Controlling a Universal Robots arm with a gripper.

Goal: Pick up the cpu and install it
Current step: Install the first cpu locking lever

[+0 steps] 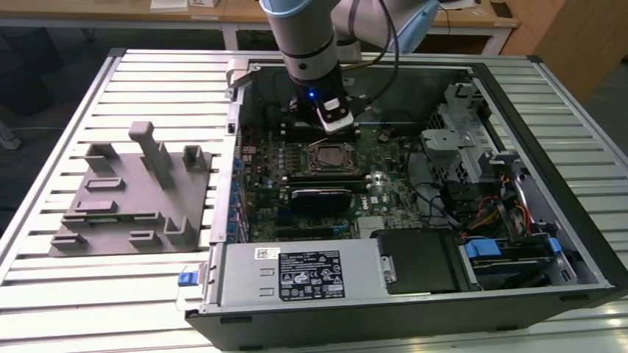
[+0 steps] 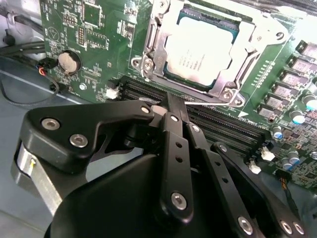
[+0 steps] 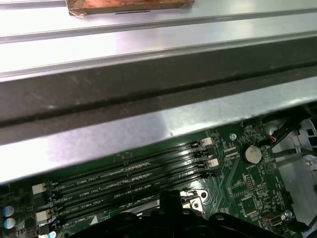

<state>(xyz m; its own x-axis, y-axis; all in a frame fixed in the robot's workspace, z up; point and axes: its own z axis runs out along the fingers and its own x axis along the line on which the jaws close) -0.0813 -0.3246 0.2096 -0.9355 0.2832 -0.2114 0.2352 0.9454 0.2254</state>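
Observation:
The cpu (image 2: 200, 52) is a silvery square chip lying flat in the motherboard socket, with the metal socket frame (image 2: 148, 49) around it. In the exterior view the cpu (image 1: 329, 157) sits mid-board inside the open computer case. My gripper (image 2: 171, 104) hangs just over the memory slots beside the socket, apart from the chip. Its black fingers (image 2: 173, 148) meet at the tip, shut with nothing between them. In the exterior view the gripper (image 1: 334, 123) is inside the case, just off the socket's far edge.
A grey plastic fixture (image 1: 132, 195) lies on the slatted table at the exterior view's left. The case wall (image 3: 148, 84) stands close behind the memory slots (image 3: 133, 178). A power supply (image 1: 294, 276), a drive cage (image 1: 471, 147) and cables crowd the case.

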